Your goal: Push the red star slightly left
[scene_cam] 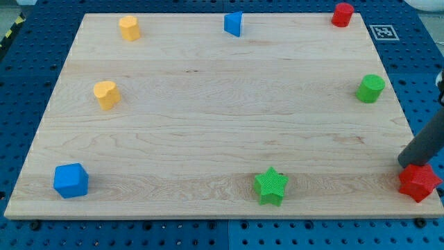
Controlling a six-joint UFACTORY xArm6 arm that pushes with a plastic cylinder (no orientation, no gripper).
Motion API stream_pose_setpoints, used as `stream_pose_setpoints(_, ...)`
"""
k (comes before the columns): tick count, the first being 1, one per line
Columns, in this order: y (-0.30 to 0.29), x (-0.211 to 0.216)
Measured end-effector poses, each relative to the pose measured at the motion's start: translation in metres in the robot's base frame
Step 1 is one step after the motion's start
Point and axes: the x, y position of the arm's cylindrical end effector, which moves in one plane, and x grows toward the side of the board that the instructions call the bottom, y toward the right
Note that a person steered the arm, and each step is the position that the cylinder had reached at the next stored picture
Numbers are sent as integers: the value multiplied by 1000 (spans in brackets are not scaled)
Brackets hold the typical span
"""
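Wooden surface (208, 118) fills most of the frame, w/ blue pegboard (28, 83) showing round its edges.

Far left, lower left corner: blue cube-ish block (71, 180), sitting near the board's bottom-left corner. Above it, mid-left: yellow block (107, 94), shape looks heart-like but can't say for sure. Upper left: second yellow block (129, 28), roughly a rounded/hex form, near the top edge. These two yellows are well apart from each other.

Top centre: blue block (234, 23), wedge or triangle type, right at the top edge.

Bottom centre-right: green star (270, 186), close to the bottom edge, nothing touching it.

Upper right: red cylinder (342, 14) at the top-right corner of the board. Just beside it, off the board, a small black-and-white marker tag (383, 32). Mid-right: green cylinder (370, 89), near the right edge.

Lower right of the frame: red star (418, 182), at the board's bottom-right corner, partly past the right edge of the wood. Dark rod comes down from the right side at a slant; my tip (407, 165) is touching or just abt touching the star's upper-left side, can't tell which. No gripper on this arm, so no open/closed state and nothing held.
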Motion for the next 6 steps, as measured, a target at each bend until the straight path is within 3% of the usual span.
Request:
stream_pose_setpoints(1,0,-1)
stream_pose_setpoints(2,9,-34)
stream_pose_setpoints(3,76,-35)
stream_pose_setpoints(4,75,-35)
stream_pose_setpoints(6,62,39)
